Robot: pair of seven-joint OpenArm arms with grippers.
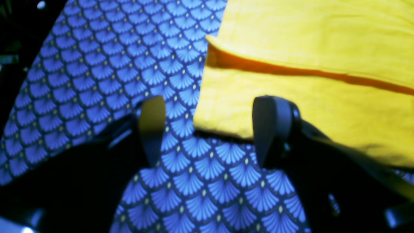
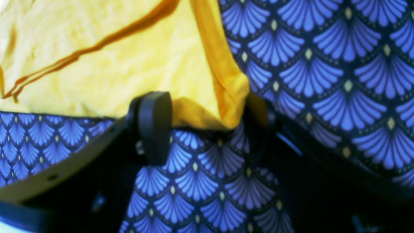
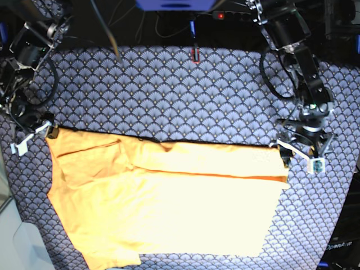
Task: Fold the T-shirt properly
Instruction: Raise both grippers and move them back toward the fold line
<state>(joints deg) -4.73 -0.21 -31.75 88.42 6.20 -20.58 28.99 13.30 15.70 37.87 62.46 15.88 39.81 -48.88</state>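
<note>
The wrinkly yellow-orange cotton T-shirt (image 3: pixel 169 208) lies spread on the blue-grey scallop-patterned tablecloth (image 3: pixel 169 95); the left gripper (image 1: pixel 212 129) and right gripper (image 2: pixel 207 126), both agape and empty, straddle its corners.

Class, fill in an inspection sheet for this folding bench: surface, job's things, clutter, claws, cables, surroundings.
Surface: blue scallop-patterned tablecloth, covering the table.
Job's things: yellow-orange T-shirt lying flat, partly folded over, one long fold line running across.
Clutter: nothing seen.
Claws: left claw open at a shirt corner, one finger over the cloth; right claw open astride another corner, its hem between the fingers; neither closed on fabric.
Cables: dark cables looping beside both arms, more behind the table.
Surroundings: dark equipment with a red light at the far edge.
</note>
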